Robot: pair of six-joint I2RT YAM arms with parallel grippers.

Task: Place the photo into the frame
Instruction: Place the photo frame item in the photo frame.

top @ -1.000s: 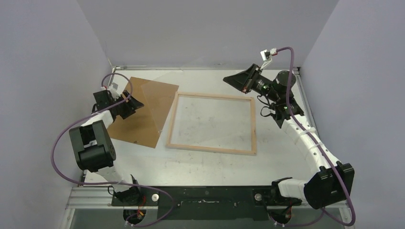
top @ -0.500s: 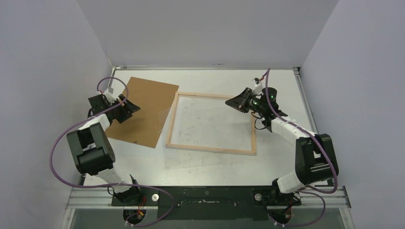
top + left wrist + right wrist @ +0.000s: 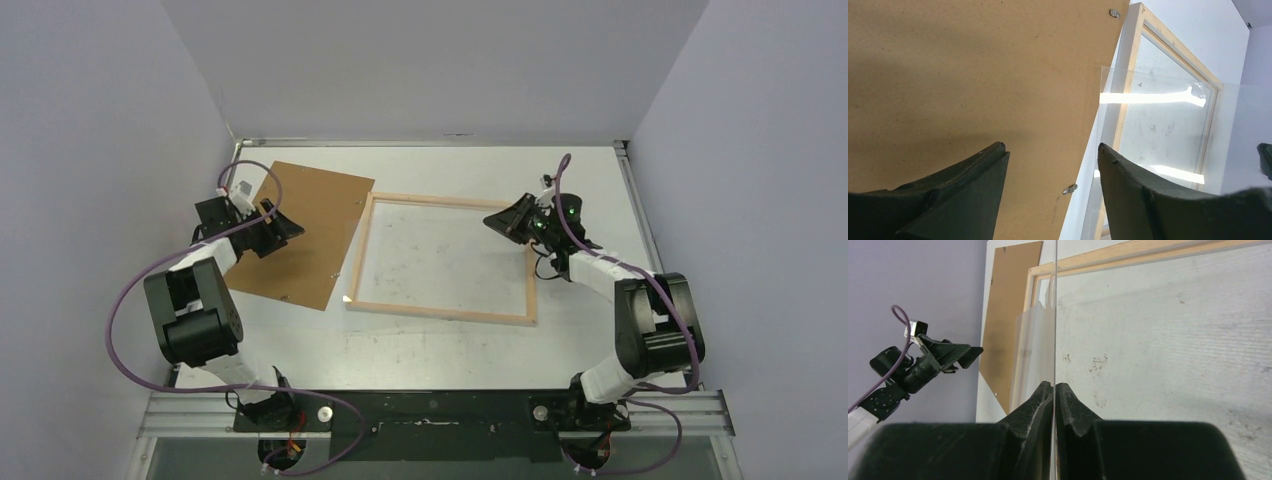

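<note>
The pale wood frame (image 3: 440,200) lies flat mid-table with bare table inside it; it also shows in the left wrist view (image 3: 1131,60) and the right wrist view (image 3: 1128,253). My right gripper (image 3: 508,219) sits at the frame's right bar, shut (image 3: 1054,385) on a clear sheet (image 3: 1054,315) seen edge-on. The sheet reaches left over the frame (image 3: 1153,95). My left gripper (image 3: 286,228) is open (image 3: 1050,148) and empty, low over the middle of the brown backing panel (image 3: 310,225). The photo is out of view.
The backing panel (image 3: 973,75) lies left of the frame, its right edge next to the frame's left bar, with small metal tabs (image 3: 1071,189) along that edge. Purple-grey walls close in the table on three sides. The arm bases stand at the near edge.
My right gripper came down from the back right to the frame's right bar, carrying the clear sheet down over the frame. My left gripper shifted only slightly over the panel.
</note>
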